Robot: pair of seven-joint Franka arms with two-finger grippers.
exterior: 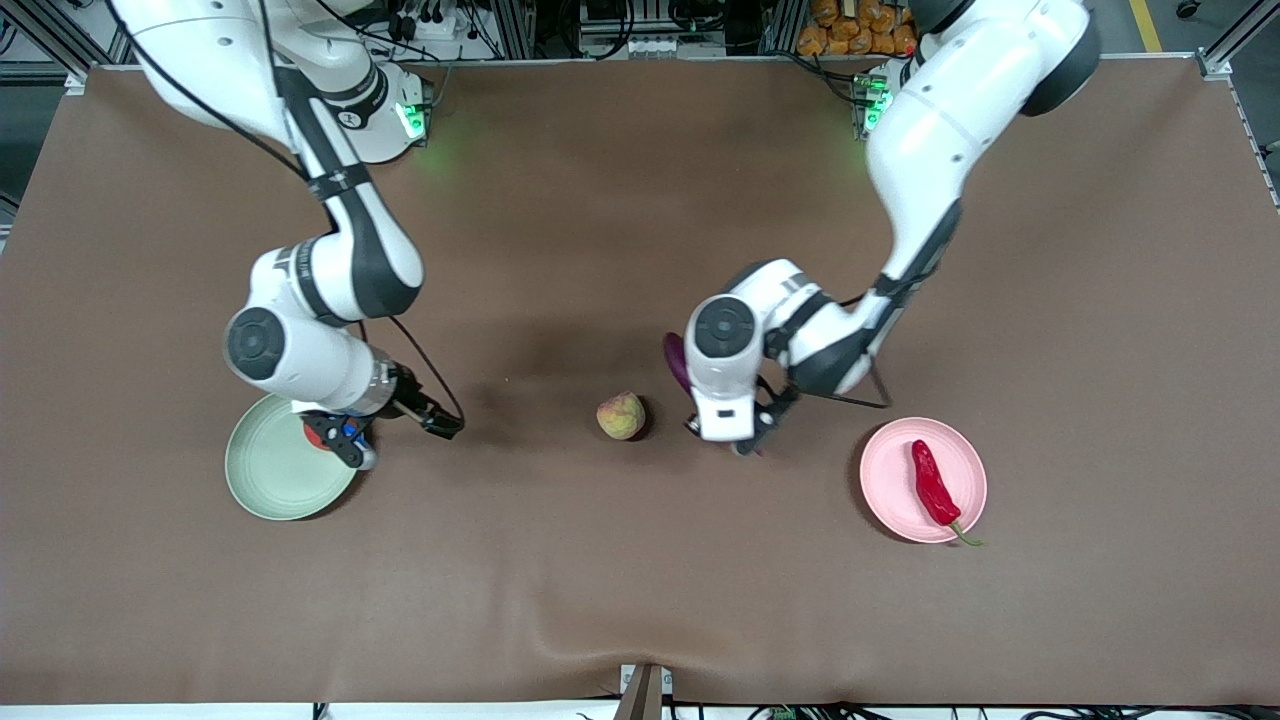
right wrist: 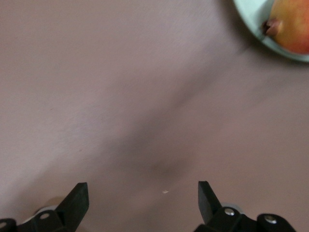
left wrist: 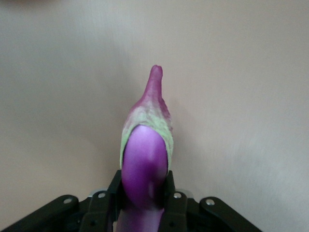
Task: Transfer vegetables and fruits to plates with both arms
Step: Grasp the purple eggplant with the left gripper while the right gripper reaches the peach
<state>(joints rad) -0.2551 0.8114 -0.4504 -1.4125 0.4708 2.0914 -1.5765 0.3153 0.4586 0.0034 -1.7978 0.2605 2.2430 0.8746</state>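
Observation:
My left gripper is shut on the purple eggplant, between the peach-like fruit and the pink plate. In the left wrist view the eggplant sits between the black fingers, its green-capped stem end pointing away. The red chili pepper lies on the pink plate. My right gripper is open and empty at the edge of the green plate. The round red fruit lies on that plate, partly hidden by the hand. The right wrist view shows the fruit on the plate's rim.
Brown cloth covers the whole table. A bracket pokes up at the table edge nearest the front camera. The right arm's elbow hangs over the table.

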